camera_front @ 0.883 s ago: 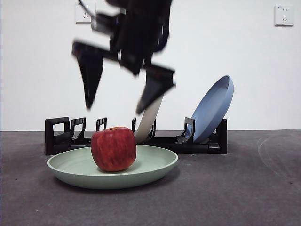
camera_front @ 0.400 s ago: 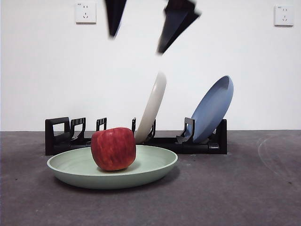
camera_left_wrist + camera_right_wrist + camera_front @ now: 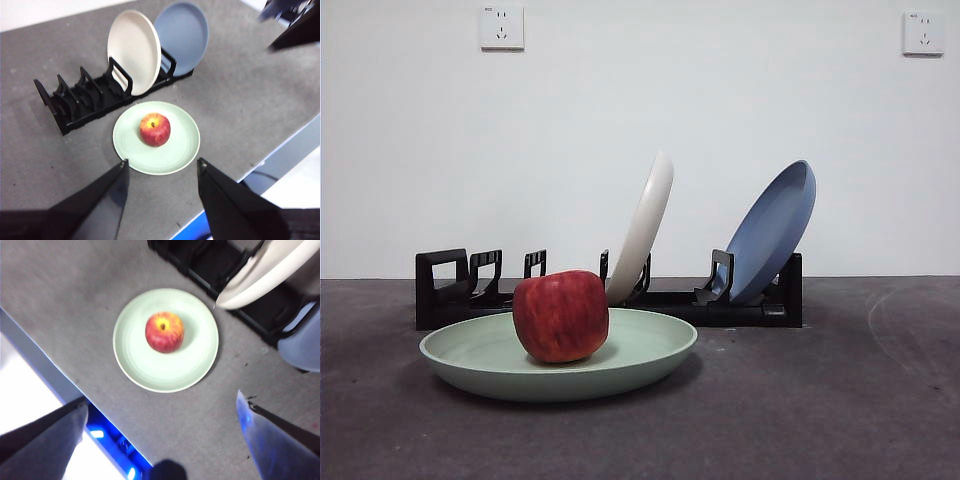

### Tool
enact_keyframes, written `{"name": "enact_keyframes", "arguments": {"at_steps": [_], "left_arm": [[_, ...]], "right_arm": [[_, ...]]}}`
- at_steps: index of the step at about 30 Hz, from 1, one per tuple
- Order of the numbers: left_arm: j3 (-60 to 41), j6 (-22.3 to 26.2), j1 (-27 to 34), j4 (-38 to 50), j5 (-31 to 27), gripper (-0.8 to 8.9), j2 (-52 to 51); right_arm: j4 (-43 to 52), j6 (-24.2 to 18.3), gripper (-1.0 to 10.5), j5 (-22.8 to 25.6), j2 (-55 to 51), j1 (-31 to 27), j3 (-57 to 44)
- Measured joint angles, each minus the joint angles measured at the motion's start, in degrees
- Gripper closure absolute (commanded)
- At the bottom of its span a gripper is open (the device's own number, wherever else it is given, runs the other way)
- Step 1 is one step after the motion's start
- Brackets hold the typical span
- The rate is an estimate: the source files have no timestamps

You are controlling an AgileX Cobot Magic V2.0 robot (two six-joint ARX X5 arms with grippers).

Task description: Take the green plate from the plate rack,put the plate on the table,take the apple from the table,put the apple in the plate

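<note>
The red apple (image 3: 561, 315) sits in the green plate (image 3: 650, 352), which lies flat on the dark grey table (image 3: 800, 400) in front of the black plate rack (image 3: 450, 290). The apple (image 3: 154, 129) in the plate (image 3: 180, 150) also shows in the left wrist view, and the apple (image 3: 164, 331) in the plate (image 3: 195, 360) in the right wrist view. My left gripper (image 3: 161, 167) is open and empty, high above the plate. My right gripper (image 3: 160, 407) is open and empty, also high above it. Neither gripper shows in the front view.
A cream-white plate (image 3: 645, 225) and a blue plate (image 3: 775, 230) lean in the rack. The rack's other slots (image 3: 75, 97) hold nothing. The table's front edge (image 3: 50, 370) runs close to the green plate. The other arm's jaws (image 3: 292, 25) show at a corner of the left wrist view.
The open gripper that hung above the apple has risen and left the front view. The apple and the plates have not moved.
</note>
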Motion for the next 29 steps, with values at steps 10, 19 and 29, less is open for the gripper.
{"name": "enact_keyframes", "arguments": {"at_steps": [10,19,29], "left_arm": [[0.0,0.5,0.0,0.6,2.6,5.93,7.1],[0.0,3.5,0.0,2.1,8.9,8.22,9.2],[0.0,4.1,0.0,3.0,9.5,8.22,9.2]], "right_arm": [[0.0,2.7,4.6,0.0,-18.0,0.0,-11.3],[0.0,4.0,9.6,0.0,-24.7,0.0,-16.5],[0.0,4.0,9.6,0.0,-25.5,0.2,-16.6]]}}
